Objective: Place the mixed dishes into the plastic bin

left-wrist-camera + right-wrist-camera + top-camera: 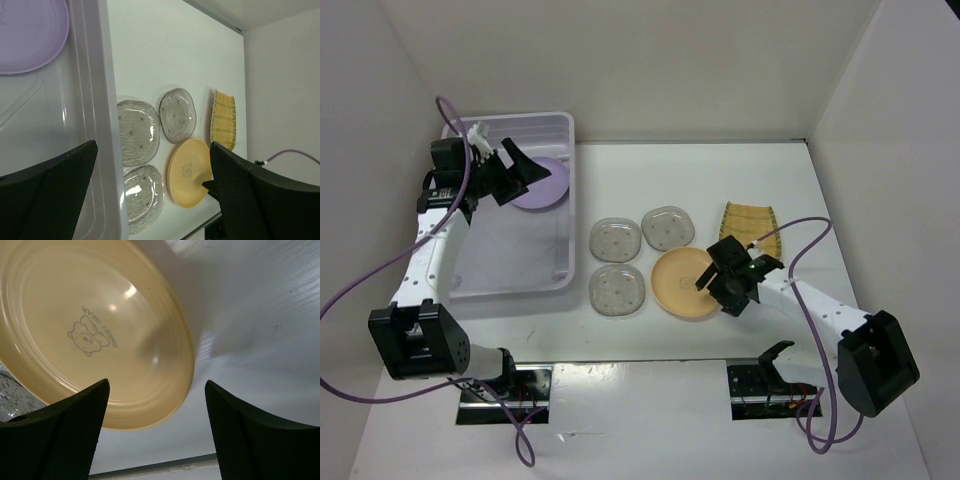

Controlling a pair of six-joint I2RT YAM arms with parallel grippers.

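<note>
The plastic bin stands at the far left with the lavender bowl inside its far end. My left gripper is open and empty above the bin, beside the bowl. Three clear saucers lie right of the bin. The orange-yellow plate lies beside them, and the yellow woven plate is farther right. My right gripper is open, low over the orange plate's right edge, its fingers either side of the rim. No cups are in view.
White walls enclose the table on the left, back and right. The bin wall runs just left of the saucers. Purple cables trail from both arms. Bare table lies behind the saucers.
</note>
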